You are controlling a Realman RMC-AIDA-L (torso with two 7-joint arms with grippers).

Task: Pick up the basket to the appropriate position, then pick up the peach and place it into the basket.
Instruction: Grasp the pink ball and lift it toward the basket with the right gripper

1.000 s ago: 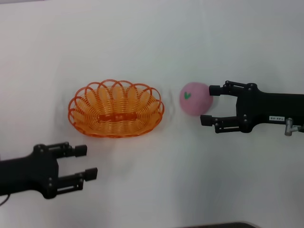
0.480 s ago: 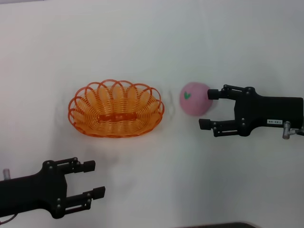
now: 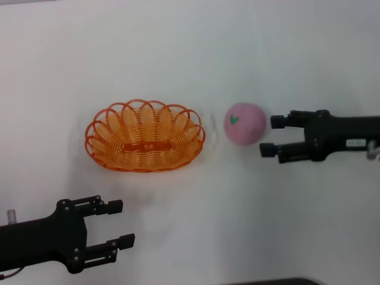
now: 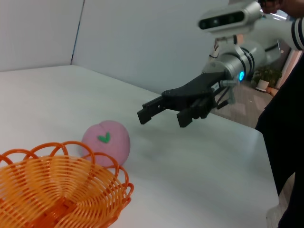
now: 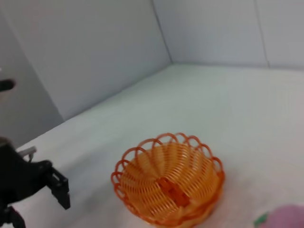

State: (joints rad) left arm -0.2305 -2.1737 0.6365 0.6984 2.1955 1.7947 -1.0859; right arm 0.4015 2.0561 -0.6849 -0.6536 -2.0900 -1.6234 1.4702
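Note:
The orange wire basket (image 3: 178, 129) rests empty on the white table, left of centre. To its right, about a hand's width away, the pink peach (image 3: 244, 123) lies with its green leaf mark up. My right gripper (image 3: 270, 136) is open just right of the peach, fingertips short of it and holding nothing. Near the front left, my left gripper (image 3: 122, 223) is open and empty, well in front of the basket. The left wrist view shows the basket (image 4: 57, 185), the peach (image 4: 107, 141) and the right gripper (image 4: 161, 115). In the right wrist view the basket (image 5: 142, 190) is central and the peach (image 5: 287, 217) shows at a corner.
The white table (image 3: 190, 53) runs out bare behind and around the objects. A grey wall (image 5: 85, 52) rises beyond the table's far side. The left gripper (image 5: 58, 187) shows small in the right wrist view.
My right gripper has drawn back to the right, so its fingers no longer flank the peach. My left arm has moved toward the table's front edge. Basket and peach stay put.

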